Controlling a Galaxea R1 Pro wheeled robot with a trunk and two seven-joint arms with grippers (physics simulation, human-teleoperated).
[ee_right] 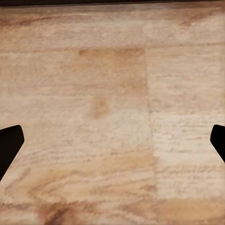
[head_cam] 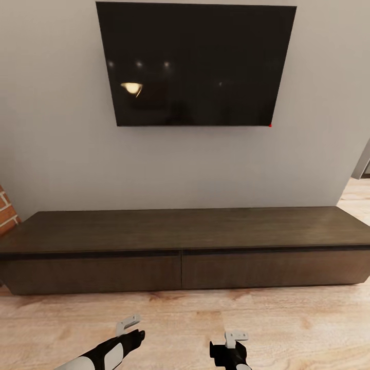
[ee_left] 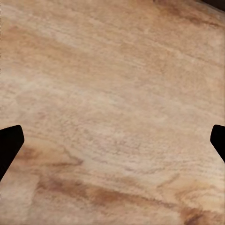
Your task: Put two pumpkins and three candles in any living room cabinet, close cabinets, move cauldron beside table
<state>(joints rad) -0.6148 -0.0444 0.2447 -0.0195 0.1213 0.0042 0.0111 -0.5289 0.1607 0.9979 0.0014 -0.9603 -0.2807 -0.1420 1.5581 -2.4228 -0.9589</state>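
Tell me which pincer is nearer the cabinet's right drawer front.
Right. The right pincer hangs over the floor below the right drawer front; the left pincer sits below the left drawer front.

Your left arm [head_cam: 105, 354] has a glossy white shell along the forearm, set into black casing that narrows to a rounded black wrist. A small pale grey bracket [head_cam: 128, 325] sits on top of that wrist, bent like a little hook. Your right arm [head_cam: 231, 357] is mostly black where you can see it, blocky at the wrist, with a sliver of white shell at its lower edge. It carries a matching pale grey bracket [head_cam: 236, 337], shaped like a short T. In each wrist camera your fingertips [ee_left: 9, 145] are plain matte black wedges with blunt angled ends [ee_right: 9, 145], with no markings, screws or cables visible.
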